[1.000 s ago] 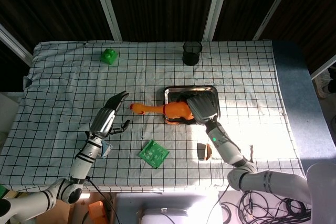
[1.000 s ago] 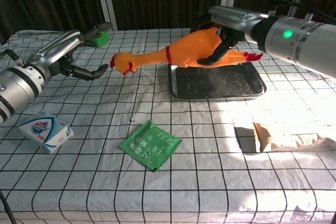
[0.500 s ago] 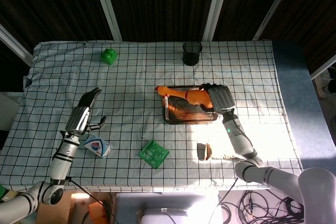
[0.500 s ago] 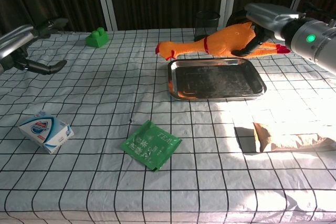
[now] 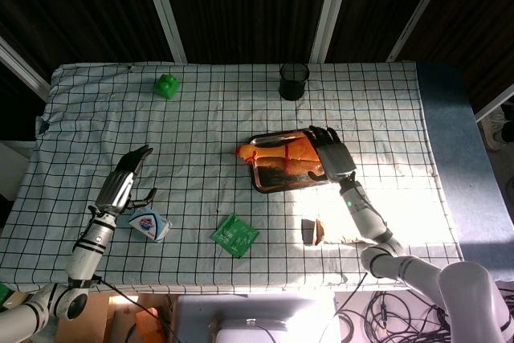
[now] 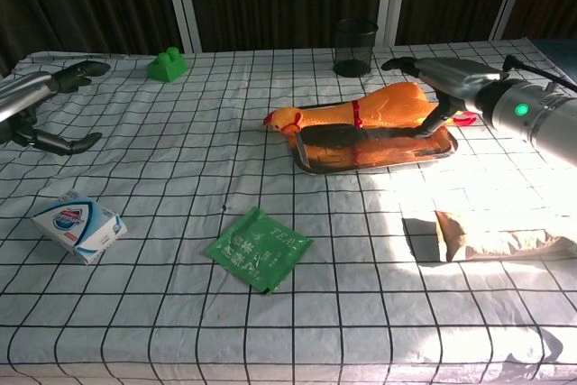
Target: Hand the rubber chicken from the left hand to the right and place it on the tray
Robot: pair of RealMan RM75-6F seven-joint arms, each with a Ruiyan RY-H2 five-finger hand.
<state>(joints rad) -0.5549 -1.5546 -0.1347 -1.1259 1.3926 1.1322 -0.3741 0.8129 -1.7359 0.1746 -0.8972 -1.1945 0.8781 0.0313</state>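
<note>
**Chicken Over the Tray, Right Hand Open Over It**

The rubber chicken (image 6: 361, 117) lay lengthwise across the metal tray (image 6: 379, 152), its body above the tray's far side and its head poking past the left rim. The tray itself sat flat on the cloth. The right hand (image 6: 439, 78) was open over the chicken's tail end, fingers (image 5: 328, 149) spread; the chicken's weight rested on the tray.

The left hand (image 6: 41, 105) hovered well apart at the far left, holding nothing, with its fingers (image 5: 131, 168) spread and loosely curved above the checked cloth of the surface (image 5: 201, 118).

A small blue and white box (image 6: 77, 224) lay just beside the left hand. A green tea packet (image 6: 257, 249) lay on the near side of the tray, and a brown wrapped packet (image 6: 500, 236) lay in the sunlit patch near the right arm. A black mesh cup (image 6: 354, 47) stood beyond the tray, and a green toy block (image 6: 166, 66) sat toward the far left corner.
</note>
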